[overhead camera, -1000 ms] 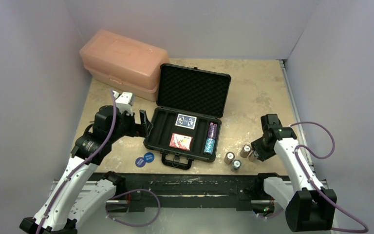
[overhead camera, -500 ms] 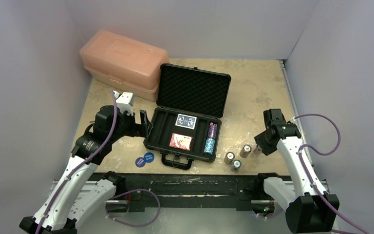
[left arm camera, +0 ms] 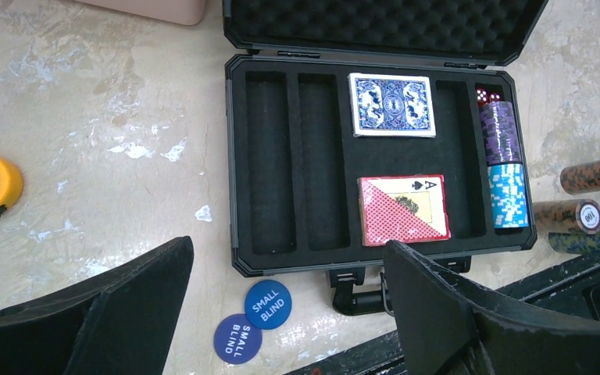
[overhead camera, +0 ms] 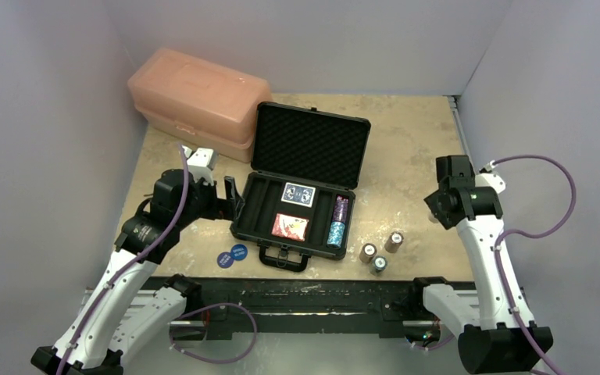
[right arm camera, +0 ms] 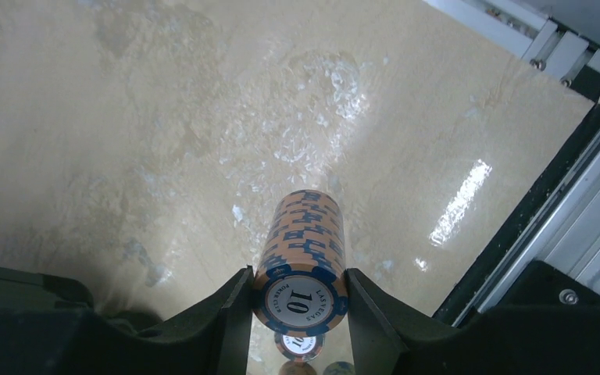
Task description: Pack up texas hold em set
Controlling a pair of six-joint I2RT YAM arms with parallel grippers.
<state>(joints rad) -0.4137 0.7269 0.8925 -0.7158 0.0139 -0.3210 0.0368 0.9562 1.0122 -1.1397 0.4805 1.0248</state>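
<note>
**Packing partly done.** The open black briefcase (left arm camera: 232, 172) holds one blue-backed deck (left arm camera: 391, 105), one red-backed deck (left arm camera: 403, 209) and two chip stacks, purple (left arm camera: 500, 133) and light blue (left arm camera: 508, 195), end to end in its rightmost slot. Three long slots are bare.

**Left to stow:**
- three loose chip stacks (overhead camera: 368, 251) on the tabletop (left arm camera: 86, 117), right of the case;
- two blue "small blind" discs (left arm camera: 266, 304) beside the handle;
- one orange "10" chip stack (right arm camera: 305, 234), clamped in the right pincer (right arm camera: 301, 293), well right of the case.

The left pincer (left arm camera: 287, 246) is spread wide and holds nothing. The lid is not yet closed.

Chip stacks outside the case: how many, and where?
4. Three sit on the table right of the case: left stack, front stack, back stack. The orange stack is in the right gripper. Others may be hidden.
</note>
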